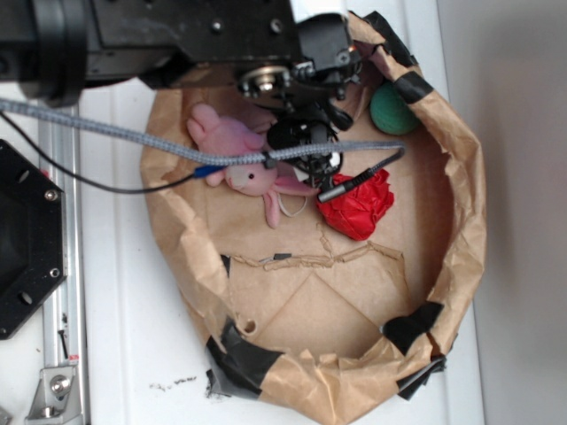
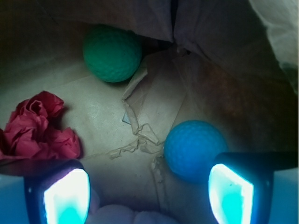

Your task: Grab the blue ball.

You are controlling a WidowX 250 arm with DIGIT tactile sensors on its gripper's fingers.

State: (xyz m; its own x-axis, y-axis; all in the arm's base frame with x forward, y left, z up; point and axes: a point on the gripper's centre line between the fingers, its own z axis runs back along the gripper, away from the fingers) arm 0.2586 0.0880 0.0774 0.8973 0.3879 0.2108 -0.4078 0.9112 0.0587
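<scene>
The blue ball lies on the brown paper floor in the wrist view, just ahead of the right finger, which overlaps its lower right edge. My gripper is open, its two glowing pads wide apart with part of the plush toy between them. In the exterior view the gripper hangs low over the back of the paper nest, and the blue ball is hidden under the arm.
A green dimpled ball rests at the back wall of the paper nest. A red paper wad lies ahead of the left finger. A pink plush toy lies under the arm.
</scene>
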